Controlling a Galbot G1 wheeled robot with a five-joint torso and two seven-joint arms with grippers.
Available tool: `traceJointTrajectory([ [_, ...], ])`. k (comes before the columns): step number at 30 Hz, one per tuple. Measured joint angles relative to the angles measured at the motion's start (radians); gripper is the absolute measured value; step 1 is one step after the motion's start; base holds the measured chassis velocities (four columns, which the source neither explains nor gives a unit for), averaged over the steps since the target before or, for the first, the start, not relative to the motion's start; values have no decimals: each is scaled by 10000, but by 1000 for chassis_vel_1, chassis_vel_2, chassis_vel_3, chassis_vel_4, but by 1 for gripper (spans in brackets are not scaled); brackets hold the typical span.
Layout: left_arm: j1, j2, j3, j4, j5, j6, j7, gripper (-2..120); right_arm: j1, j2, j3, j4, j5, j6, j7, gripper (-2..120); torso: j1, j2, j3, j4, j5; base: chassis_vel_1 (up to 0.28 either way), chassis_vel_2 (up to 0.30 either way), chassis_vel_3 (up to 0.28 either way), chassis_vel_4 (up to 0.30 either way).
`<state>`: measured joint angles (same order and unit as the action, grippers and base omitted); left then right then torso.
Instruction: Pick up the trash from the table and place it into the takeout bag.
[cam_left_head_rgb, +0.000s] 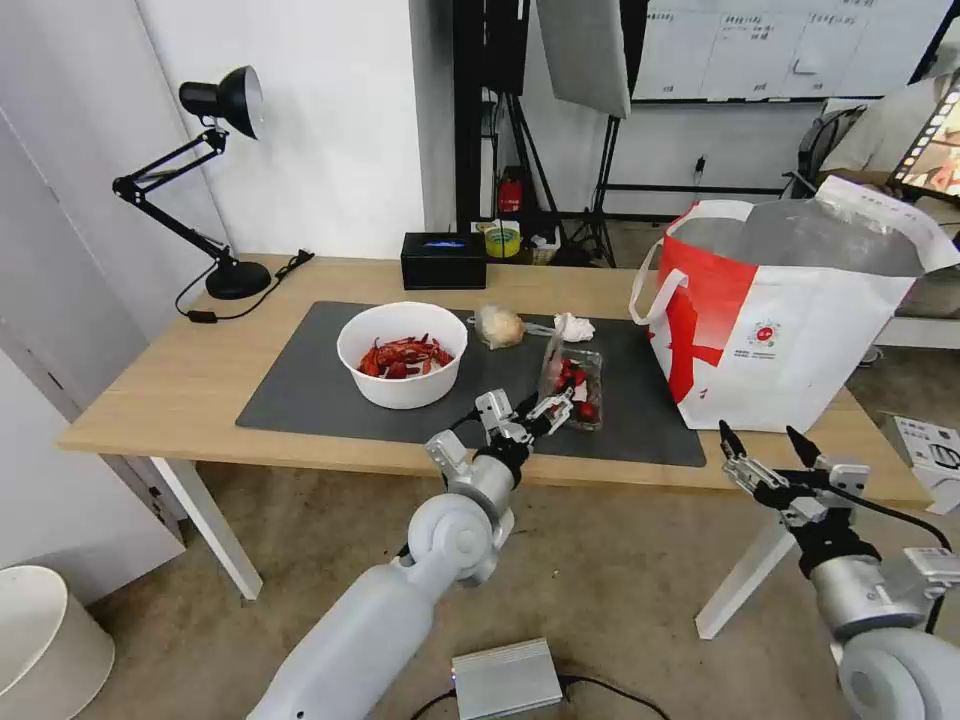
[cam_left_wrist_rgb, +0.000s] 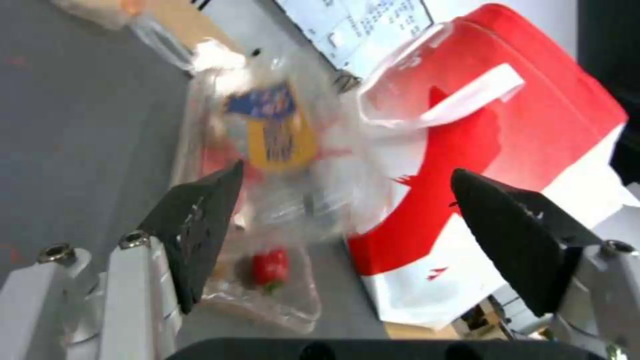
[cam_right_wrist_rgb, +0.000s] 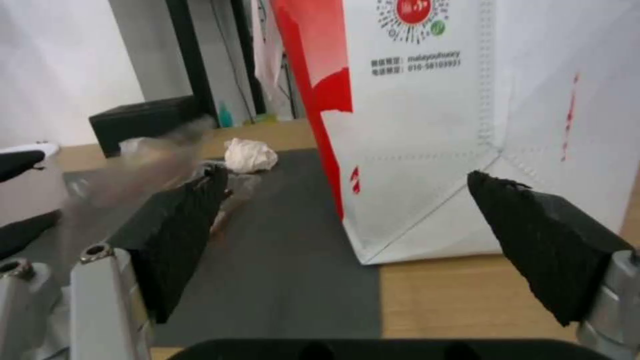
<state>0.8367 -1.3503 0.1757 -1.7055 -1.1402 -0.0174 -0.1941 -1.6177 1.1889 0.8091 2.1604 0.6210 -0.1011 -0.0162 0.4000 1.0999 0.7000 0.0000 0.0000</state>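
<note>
One takeout bag (cam_right_wrist_rgb: 427, 125) print legible: "010-58103931"; left claw (cam_left_wrist_rgb: 340, 220) open

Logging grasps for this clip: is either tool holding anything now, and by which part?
Nothing is held. The open left tool is at the clear plastic clamshell box, not closed on it. The open right tool is empty.

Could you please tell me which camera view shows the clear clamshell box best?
The left wrist view: the clamshell box sits close between the open left gripper fingers, label and red bits visible. The head view shows it small, on the mat; the right wrist view gives just a blur.
</note>
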Motion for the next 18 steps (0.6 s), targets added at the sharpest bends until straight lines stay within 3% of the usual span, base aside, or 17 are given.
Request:
traceJointTrajectory([
  [7, -215, -132, 280, 309, 218, -111, 568, 83, 276, 13, -262, -132, 933, -200, 221, 91, 0, 0, 0, -1, 0, 0, 0, 0, 0],
  [18, -672, -281, 694, 975, 564, 47, 772, 82, 1079, -32, -718, -267, 2640, -812, 735, 91, 0, 1, 0, -1, 0, 0, 0, 0, 0],
])
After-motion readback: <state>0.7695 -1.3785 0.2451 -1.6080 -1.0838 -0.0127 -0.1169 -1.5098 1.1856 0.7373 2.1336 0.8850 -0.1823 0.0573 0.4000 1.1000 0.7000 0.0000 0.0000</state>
